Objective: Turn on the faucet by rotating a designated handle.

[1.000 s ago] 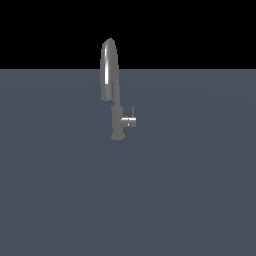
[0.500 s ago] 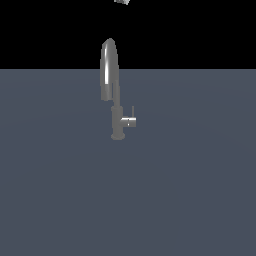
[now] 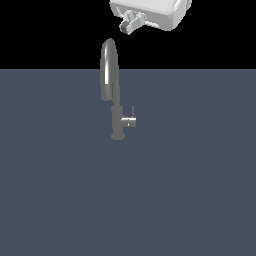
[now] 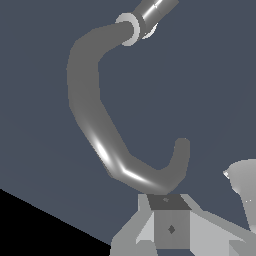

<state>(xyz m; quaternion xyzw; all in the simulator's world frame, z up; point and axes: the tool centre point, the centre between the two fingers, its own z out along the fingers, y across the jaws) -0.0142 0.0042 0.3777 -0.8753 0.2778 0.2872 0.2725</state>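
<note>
Stood upright on the flat grey surface [image 3: 60, 200]: the faucet [image 3: 116, 117], small round base planted a little toward the exterior view's left of centre, slim body rising into a narrow gooseneck spout [image 3: 108, 65] arched high. Jutted sideways from the body toward the exterior view's right: the handle [image 3: 130, 121], a short metal stub carrying a thin lever rod pointing up. Hung at the upper edge of the exterior view: the gripper [image 3: 131, 22], above the arch and clear of it, touching nothing. Could not tell whether fingers were apart or together. Filled the wrist view: the curved spout.
</note>
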